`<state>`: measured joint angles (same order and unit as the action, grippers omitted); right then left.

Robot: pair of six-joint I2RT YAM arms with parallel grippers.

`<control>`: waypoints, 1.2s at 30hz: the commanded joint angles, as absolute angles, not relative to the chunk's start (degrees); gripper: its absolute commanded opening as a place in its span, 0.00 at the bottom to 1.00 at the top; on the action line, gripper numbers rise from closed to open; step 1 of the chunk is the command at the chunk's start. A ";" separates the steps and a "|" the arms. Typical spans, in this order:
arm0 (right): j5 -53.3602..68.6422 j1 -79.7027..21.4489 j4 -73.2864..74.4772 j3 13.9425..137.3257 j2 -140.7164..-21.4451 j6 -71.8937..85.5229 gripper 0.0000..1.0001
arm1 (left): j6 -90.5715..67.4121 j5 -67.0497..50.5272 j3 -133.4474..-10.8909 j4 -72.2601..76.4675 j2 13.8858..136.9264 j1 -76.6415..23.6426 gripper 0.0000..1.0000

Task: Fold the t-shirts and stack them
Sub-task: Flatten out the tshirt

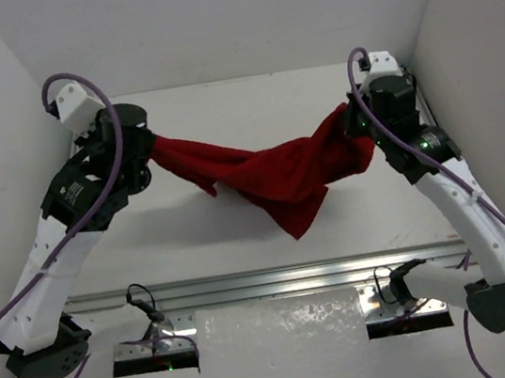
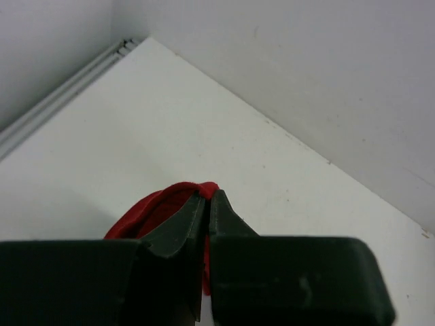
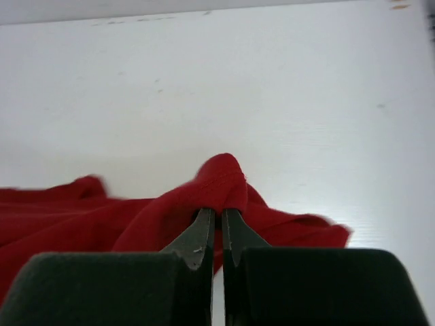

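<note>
Two arms are working over a white desk that is filling the middle of the top view, with white walls closing it in on three sides and a metal rail running along its near edge. The left arm is reaching up the left side and the right arm is mirroring it on the right, each trailing a purple cable.

Between them a dark red t-shirt is hanging like a hammock over the far half of the desk. It is bunching into loose folds, sagging in the middle, and one pointed fold is dropping toward the rail. Whether that low fold is touching the desk, the top view is not telling us.

The left gripper is clamping one end of the cloth. In the left wrist view its black fingers are pressing together on a red edge of the t-shirt, which is curling out to the left of the tips of the left gripper.

The right gripper is doing the same at the other end. In the right wrist view the right gripper is pinching a small hump of hemmed fabric that is sticking up above its tips, while the t-shirt is spreading away to the left.
</note>
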<state>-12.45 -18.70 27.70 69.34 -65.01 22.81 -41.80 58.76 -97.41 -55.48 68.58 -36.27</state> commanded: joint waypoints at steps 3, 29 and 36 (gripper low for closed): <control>-20.31 -15.83 44.64 73.56 -65.48 14.68 0.00 | -28.84 61.35 -98.00 -47.49 68.29 -35.68 0.00; 10.88 -20.74 1.29 34.92 -62.40 32.00 0.47 | -41.38 46.13 -91.68 -45.96 93.87 -35.60 0.00; 9.23 -24.08 -1.31 37.52 -78.38 27.07 0.49 | -44.12 50.18 -91.05 -47.19 93.08 -34.72 0.00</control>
<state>8.21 -23.46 6.87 35.55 -76.38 28.34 -41.17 46.76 -90.56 -46.61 95.90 -35.64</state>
